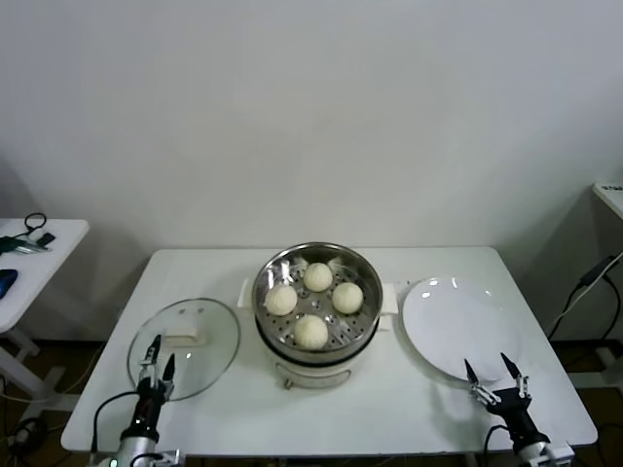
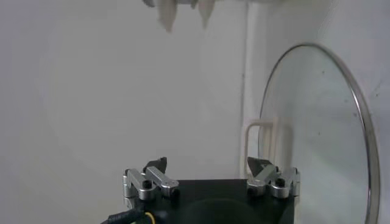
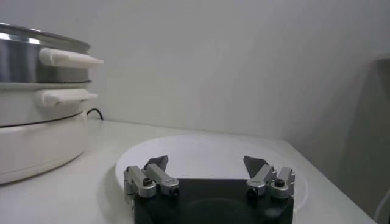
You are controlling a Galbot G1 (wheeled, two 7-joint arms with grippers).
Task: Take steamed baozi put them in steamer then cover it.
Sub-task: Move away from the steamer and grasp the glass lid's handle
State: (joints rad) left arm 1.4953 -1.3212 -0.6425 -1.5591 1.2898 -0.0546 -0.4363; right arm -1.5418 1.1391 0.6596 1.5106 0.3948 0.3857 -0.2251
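The steamer (image 1: 316, 304) stands in the middle of the white table, uncovered, with several steamed baozi (image 1: 311, 332) resting on its perforated tray. The clear glass lid (image 1: 200, 360) lies flat on the table to the steamer's left, white handle (image 1: 185, 341) up. My left gripper (image 1: 161, 358) hovers open and empty at the lid's near edge; in its wrist view the lid (image 2: 317, 122) shows only on the right, beyond the left gripper (image 2: 210, 164). My right gripper (image 1: 487, 365) is open and empty at the near edge of the white plate (image 1: 458, 326). Its wrist view shows the right gripper (image 3: 207, 163), the plate (image 3: 207, 149) and the steamer's side (image 3: 36, 122).
The plate holds nothing. A small side table (image 1: 49, 255) with cables and tools stands at the far left. Another surface's edge (image 1: 611, 195) and a hanging cable (image 1: 584, 287) are at the far right. A white wall runs behind the table (image 1: 389, 409).
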